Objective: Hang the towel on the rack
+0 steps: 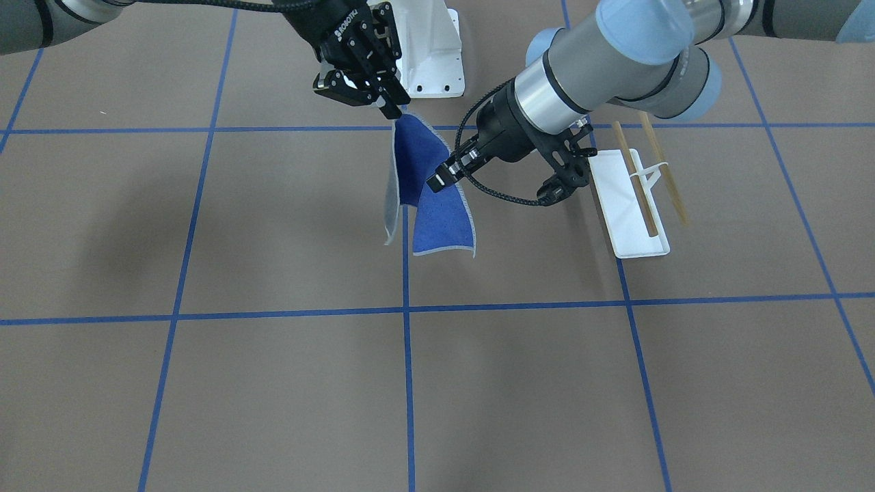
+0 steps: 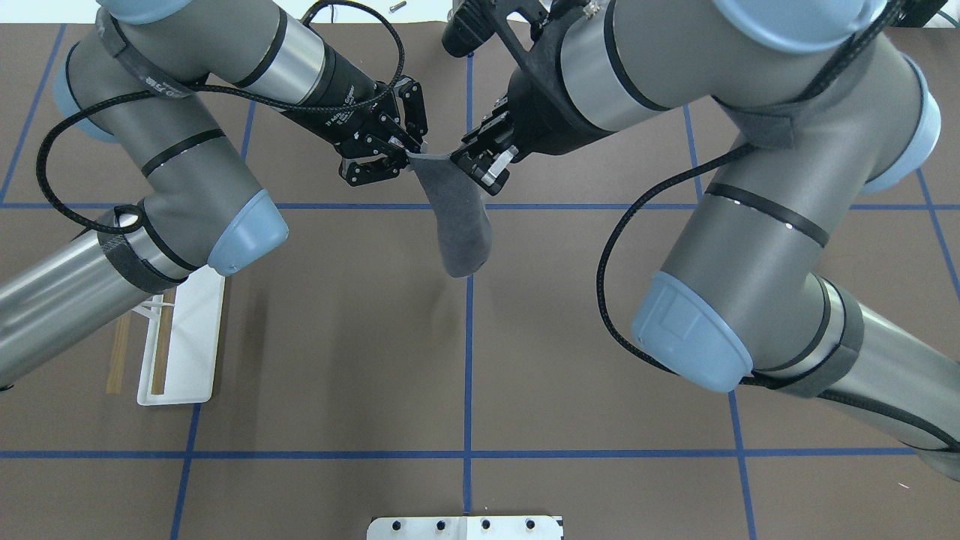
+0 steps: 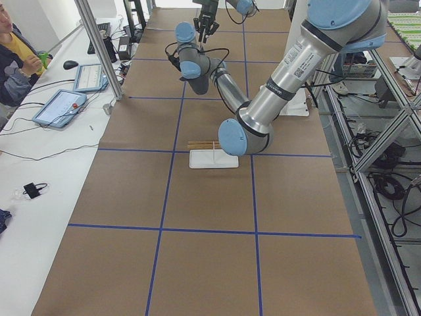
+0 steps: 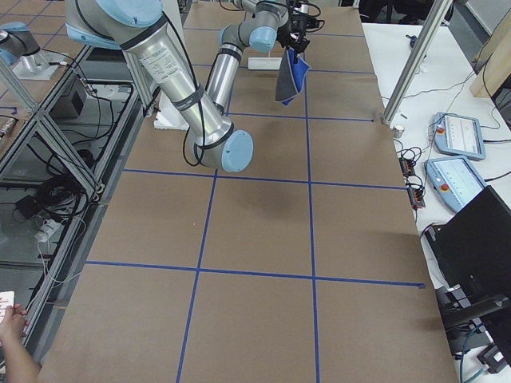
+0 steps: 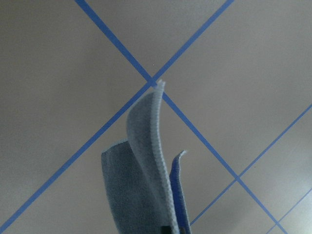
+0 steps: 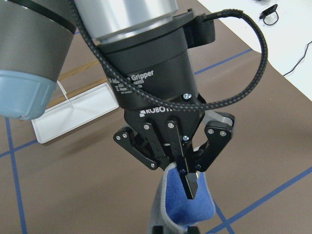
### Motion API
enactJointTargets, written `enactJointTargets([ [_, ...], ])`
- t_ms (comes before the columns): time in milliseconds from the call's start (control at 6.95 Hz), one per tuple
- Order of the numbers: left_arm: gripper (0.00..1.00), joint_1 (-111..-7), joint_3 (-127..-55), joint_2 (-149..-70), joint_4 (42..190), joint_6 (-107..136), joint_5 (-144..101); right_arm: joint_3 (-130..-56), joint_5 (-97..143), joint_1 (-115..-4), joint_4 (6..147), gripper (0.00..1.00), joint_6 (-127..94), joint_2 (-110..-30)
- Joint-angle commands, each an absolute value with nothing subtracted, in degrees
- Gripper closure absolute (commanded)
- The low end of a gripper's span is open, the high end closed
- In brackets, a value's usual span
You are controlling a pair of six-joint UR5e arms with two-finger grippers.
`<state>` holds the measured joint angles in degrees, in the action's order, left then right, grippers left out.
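Observation:
The towel [image 1: 437, 219] hangs in the air between both grippers, blue side toward the front-facing view and grey side up in the overhead view [image 2: 457, 225]. My left gripper [image 1: 437, 182] is shut on one side edge, as the overhead view [image 2: 410, 154] and the right wrist view [image 6: 191, 187] show. My right gripper [image 1: 395, 113] is letting go of a top corner [image 2: 459, 159]. The towel's lower part droops above the table. The rack [image 1: 625, 212] stands on the table on my left side [image 2: 191, 337], apart from the towel, its two wooden bars [image 1: 639, 184] bare.
A white bolted pedestal [image 1: 431, 48] sits at the robot's edge of the table [image 2: 465, 527]. Blue tape lines grid the brown tabletop. A side bench with tablets [image 3: 62, 105] and a seated person [image 3: 13, 59] lies beyond the table's far edge.

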<state>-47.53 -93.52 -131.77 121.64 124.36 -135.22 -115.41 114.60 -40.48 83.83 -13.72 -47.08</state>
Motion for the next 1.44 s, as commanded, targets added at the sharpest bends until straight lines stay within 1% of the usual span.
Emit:
enactJointTargets([
  [0,1.00,-47.5,-94.0,-131.7,121.6,124.4,-134.9,-116.4,112.4,-39.4,83.8,0.00,-14.0,-47.9],
  [144,1.00,-48.3,-94.4,-131.4,121.6,124.2,-134.9,-117.6,112.4,-39.6,83.9,0.00,-14.1,-49.2],
  [288,1.00,-50.0,-95.5,-129.5,122.6,123.3,-134.9,-120.1,112.4,-41.0,84.2,0.00,-14.7,-52.7],
  [575,1.00,-51.7,-102.4,-119.1,125.4,115.0,-135.6,-122.0,112.8,-44.4,83.7,0.00,-16.6,-60.8],
  [719,1.00,-51.9,-106.3,-113.6,126.4,112.3,-135.8,-122.3,112.9,-47.3,83.8,0.00,-16.8,-63.0],
  [863,1.00,-51.9,-108.8,-107.9,129.4,112.0,-137.2,-122.3,113.2,-48.2,83.9,0.00,-23.6,-66.5],
  [1007,1.00,-51.9,-111.8,-100.4,135.0,112.1,-139.1,-121.8,113.1,-48.2,83.7,0.00,-28.9,-67.5],
  [1151,1.00,-52.7,-111.7,-94.7,142.1,112.2,-139.1,-121.6,113.1,-48.2,83.8,0.00,-33.1,-67.5],
  [1295,1.00,-54.6,-111.0,-92.7,143.4,112.2,-139.2,-120.9,113.1,-48.1,83.7,0.00,-35.1,-67.4],
])
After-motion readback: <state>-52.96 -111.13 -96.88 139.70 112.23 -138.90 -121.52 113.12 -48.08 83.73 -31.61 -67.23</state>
